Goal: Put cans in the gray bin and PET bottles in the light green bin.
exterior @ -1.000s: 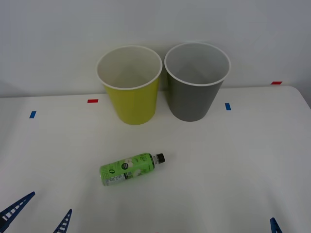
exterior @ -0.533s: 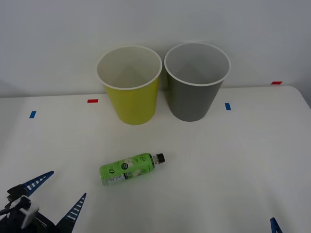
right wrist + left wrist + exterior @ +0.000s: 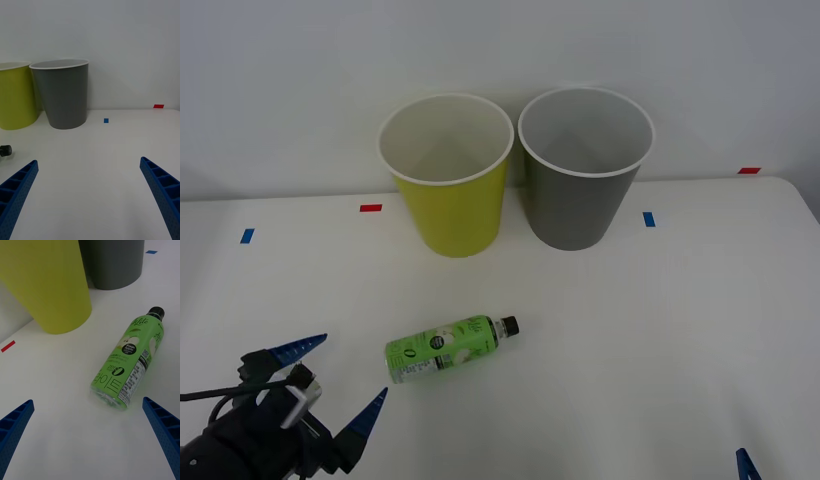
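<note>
PET bottle [image 3: 450, 348] lies on its side on the white bench [image 3: 660, 330], mid-front, well short of both bins, touching nothing. Long axis runs diagonally: black cap toward the far right, base toward the near left. Left end effector [image 3: 330, 380] is low at the near-left corner, fingers spread wide apart and empty, just beside the bottle's base end; the bottle lies ahead and to its right. In the left wrist view the bottle [image 3: 131, 362] sits ahead between the two open fingers [image 3: 13, 423], base end closest, so the reach looks lined up roughly along the bottle's length, not across it; the wrist probably needs a turn so the fingers close across the body. Right end effector [image 3: 90, 198] is parked near the near-right corner, fingers apart, holding nothing, well away from the bottle; the left arm is clearly nearer. Light green bin [image 3: 446, 175] stands upright at the back, left of the gray bin [image 3: 585, 168], the two just beside each other. What shows of both insides looks bare; their bottoms are hidden. No cans visible on the bench. Bottle belongs in the light green bin, not yet grasped.
</note>
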Motion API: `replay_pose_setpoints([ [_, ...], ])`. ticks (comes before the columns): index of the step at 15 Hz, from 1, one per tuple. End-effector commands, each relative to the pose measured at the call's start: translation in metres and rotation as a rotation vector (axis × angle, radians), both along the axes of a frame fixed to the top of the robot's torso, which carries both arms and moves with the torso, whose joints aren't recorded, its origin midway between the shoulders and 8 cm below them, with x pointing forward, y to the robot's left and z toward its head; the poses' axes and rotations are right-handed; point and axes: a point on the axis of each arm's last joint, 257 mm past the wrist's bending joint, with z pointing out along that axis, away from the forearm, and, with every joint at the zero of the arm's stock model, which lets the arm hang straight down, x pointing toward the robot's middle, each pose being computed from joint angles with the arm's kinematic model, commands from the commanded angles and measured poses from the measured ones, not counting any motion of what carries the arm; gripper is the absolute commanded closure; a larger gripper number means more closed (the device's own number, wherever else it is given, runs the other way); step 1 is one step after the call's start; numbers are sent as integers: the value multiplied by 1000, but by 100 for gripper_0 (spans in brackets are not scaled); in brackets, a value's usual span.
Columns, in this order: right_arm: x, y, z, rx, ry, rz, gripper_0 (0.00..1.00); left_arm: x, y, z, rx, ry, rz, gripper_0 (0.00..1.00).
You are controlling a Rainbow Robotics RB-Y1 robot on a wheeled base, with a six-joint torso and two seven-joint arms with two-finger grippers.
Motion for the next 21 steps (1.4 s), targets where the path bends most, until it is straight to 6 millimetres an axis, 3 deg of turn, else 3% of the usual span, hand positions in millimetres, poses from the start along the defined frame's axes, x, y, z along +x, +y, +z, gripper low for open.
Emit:
replay_pose_setpoints([
  [1, 0, 0, 0, 0, 0, 0, 6, 0, -5, 8, 53, 11, -12, 0],
  [8, 0, 0, 0, 0, 0, 0, 6, 6, -17, 7, 100, 93, -73, 0],
  [14, 0, 0, 0, 0, 0, 0, 6, 10, -25, 9, 273, 192, -119, 0],
  [21, 0, 0, 0, 0, 0, 0, 6, 18, -59, 14, 365, 251, -227, 0],
])
